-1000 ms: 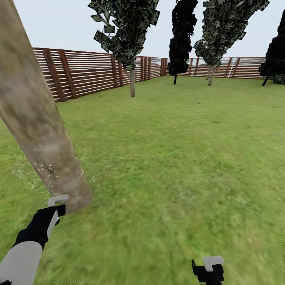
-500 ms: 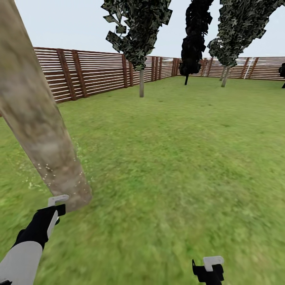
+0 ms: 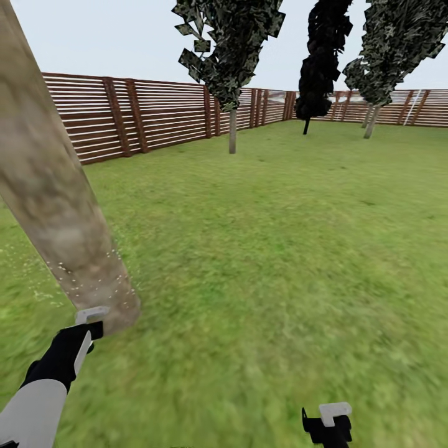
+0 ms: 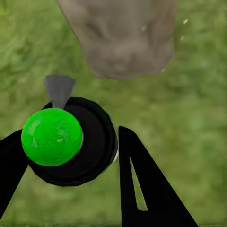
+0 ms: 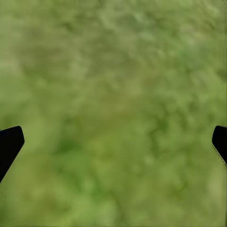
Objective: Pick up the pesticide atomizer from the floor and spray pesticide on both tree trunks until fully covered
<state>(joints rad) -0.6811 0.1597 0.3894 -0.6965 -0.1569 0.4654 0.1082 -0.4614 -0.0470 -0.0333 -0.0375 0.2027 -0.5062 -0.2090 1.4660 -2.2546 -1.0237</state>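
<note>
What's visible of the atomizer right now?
The atomizer shows in the left wrist view from above: a round black body with a glossy bright-green ball cap and a grey cone nozzle aimed at the foot of the trunk. It sits between the left gripper's black fingers, which close on its sides, above grass. White specks dot the trunk's base. Its lower body is hidden.

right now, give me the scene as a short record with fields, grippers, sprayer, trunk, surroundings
left gripper: shut on the pesticide atomizer, green cap and grey nozzle facing the trunk
right gripper: open, holding nothing, over the lawn
tree trunk: thick, mottled grey-brown, leaning, just ahead of the left gripper; pale specks around its base
lawn: green grass
fence: brown horizontal slats along the far edge
other trees: several farther off near the fence
</note>
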